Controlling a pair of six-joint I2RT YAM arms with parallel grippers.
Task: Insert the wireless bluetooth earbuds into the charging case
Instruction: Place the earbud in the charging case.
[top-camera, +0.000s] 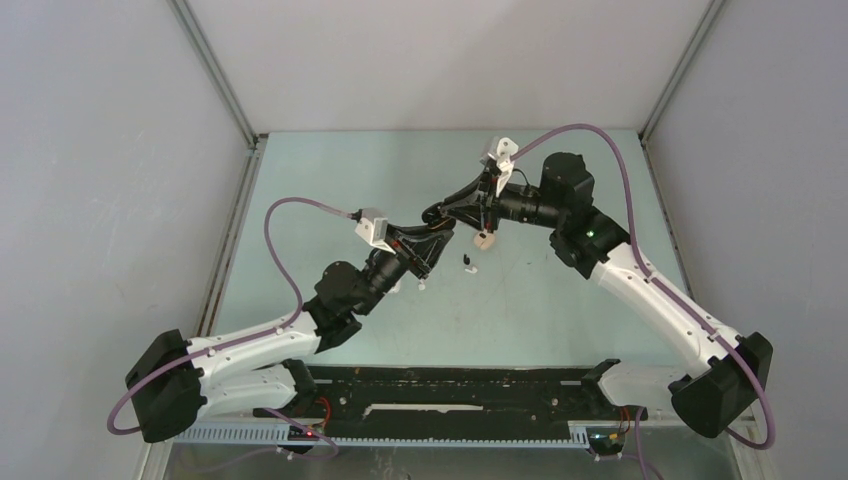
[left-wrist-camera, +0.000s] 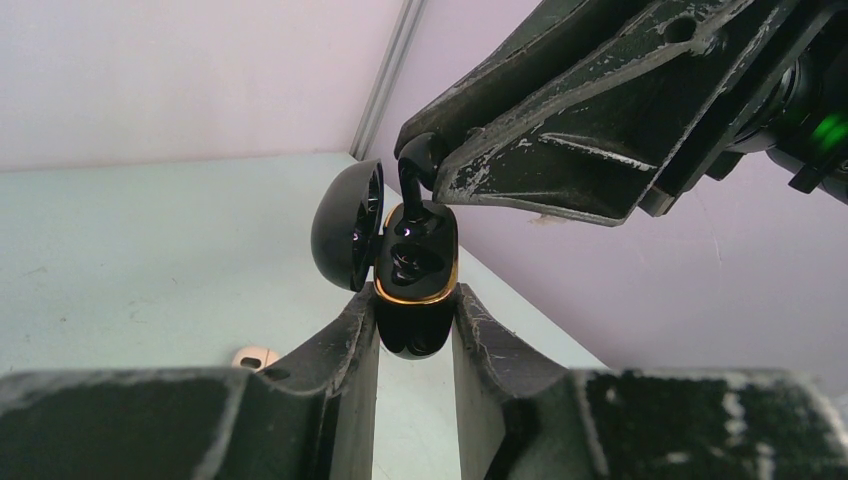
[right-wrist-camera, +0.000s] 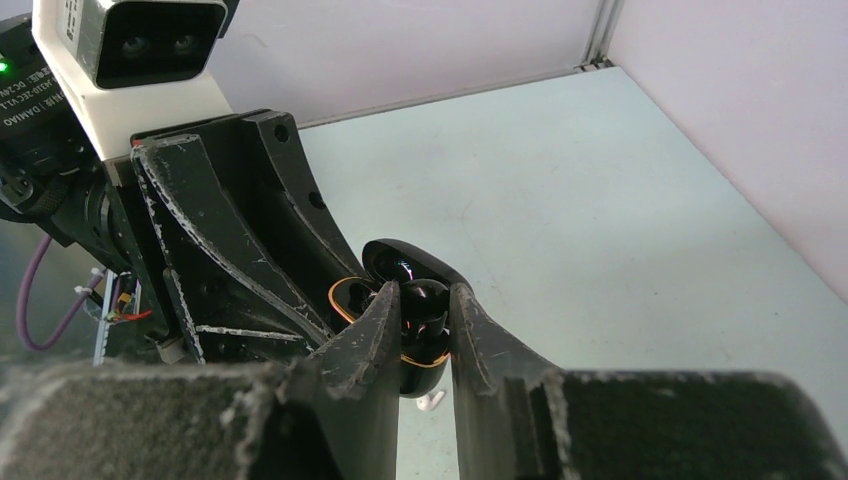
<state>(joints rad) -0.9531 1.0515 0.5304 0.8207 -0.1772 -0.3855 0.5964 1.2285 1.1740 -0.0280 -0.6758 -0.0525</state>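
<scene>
1. Light was bright, even and diffuse; shadows on the table (top-camera: 560, 300) were faint.
2. Small glare spots sat on the glossy charging case (left-wrist-camera: 415, 265) and earbud (left-wrist-camera: 410, 185).
3. The fingers (left-wrist-camera: 340, 390) blurred nearest both wrist cameras.

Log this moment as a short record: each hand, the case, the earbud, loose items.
left hand: shut on the glossy black gold-rimmed charging case
case lid: open, swung aside
right hand: shut on a small black stemmed earbud
earbud position: at the case's open mouth, not seated
pale green table: beige piece and tiny white piece lying loose
</scene>
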